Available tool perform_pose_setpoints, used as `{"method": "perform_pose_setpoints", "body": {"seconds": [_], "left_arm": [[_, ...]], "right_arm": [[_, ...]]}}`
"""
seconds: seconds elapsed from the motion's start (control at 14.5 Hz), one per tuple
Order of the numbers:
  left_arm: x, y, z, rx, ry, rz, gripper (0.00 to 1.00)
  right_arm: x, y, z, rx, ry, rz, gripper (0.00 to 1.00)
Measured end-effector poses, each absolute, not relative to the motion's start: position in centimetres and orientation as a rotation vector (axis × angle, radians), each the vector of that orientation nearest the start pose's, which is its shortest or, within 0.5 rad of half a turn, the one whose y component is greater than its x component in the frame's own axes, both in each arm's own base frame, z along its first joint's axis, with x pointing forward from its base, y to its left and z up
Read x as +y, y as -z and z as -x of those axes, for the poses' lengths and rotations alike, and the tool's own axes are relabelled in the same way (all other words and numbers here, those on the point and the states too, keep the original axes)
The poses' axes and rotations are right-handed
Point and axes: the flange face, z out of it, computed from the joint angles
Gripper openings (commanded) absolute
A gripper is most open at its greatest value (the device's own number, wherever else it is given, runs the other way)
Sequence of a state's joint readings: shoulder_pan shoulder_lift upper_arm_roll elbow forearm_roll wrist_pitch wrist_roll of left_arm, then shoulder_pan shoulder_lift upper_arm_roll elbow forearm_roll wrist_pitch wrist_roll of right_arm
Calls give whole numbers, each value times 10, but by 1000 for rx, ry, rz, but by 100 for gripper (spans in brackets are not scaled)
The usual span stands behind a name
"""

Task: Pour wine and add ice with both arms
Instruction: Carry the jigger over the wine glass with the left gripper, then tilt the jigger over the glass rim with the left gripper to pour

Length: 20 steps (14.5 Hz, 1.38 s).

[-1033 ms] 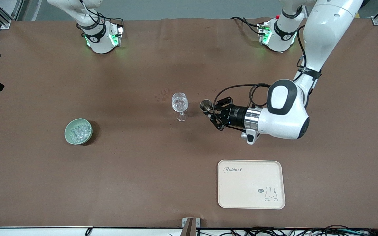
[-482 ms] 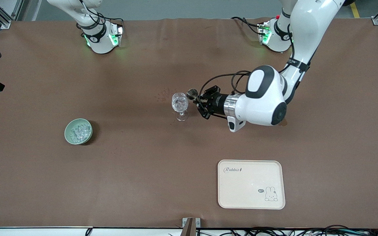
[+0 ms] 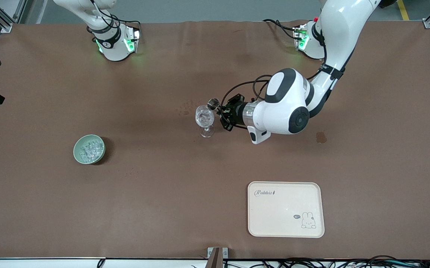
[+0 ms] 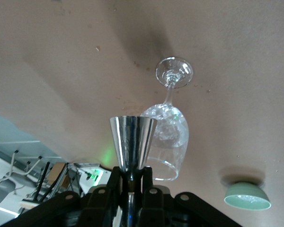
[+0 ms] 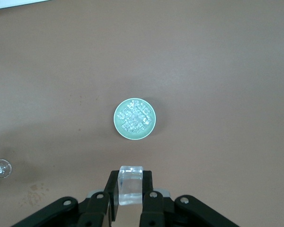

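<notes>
On cream tray (image 3: 285,223): "Rabbit" script, bunny drawing.

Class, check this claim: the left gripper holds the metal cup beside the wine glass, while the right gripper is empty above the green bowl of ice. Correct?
Not quite. The right gripper is not empty: the right wrist view shows it shut on an ice cube, above the green bowl. The rest stands.

The wine's vessel, a small shiny metal cup (image 3: 212,103), is a flared cone pinched at its narrow stem. It is tipped on its side, rim against the lip of the clear stemmed glass (image 3: 204,120), at about two o'clock of it in the front view (no liquid can be made out). The ice (image 3: 89,149), a heap of small clear cubes, fills a pale green bowl (image 3: 78,153) toward the right arm's end of the worktop. One more cube (image 5: 130,185) sits clamped high above that bowl.
</notes>
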<state>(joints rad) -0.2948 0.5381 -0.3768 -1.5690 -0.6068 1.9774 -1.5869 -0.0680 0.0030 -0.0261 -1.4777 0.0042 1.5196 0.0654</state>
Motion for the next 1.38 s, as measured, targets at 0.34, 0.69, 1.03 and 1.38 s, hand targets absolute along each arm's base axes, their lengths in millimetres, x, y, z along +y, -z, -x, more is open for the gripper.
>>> {"method": "perform_pose_setpoints", "body": {"seconds": [0.34,0.69,1.03,1.38], "left_arm": [[-444,-354,-522,-1822,-1021,2552,0],[-449,-361,-522,-1871,-905,2519,0],[-467,-359,-506,-1902,-766,2475,0],[-468,-358,-506,-1923,-716,2455,0]], "right_arm": [[-51,-662,-548,248,62,3128,1],[-51,-662,-548,248,62,3128,1],[-51,-662,-548,247,62,3128,1],[-50,-662,-548,247,62,3128,1]]}}
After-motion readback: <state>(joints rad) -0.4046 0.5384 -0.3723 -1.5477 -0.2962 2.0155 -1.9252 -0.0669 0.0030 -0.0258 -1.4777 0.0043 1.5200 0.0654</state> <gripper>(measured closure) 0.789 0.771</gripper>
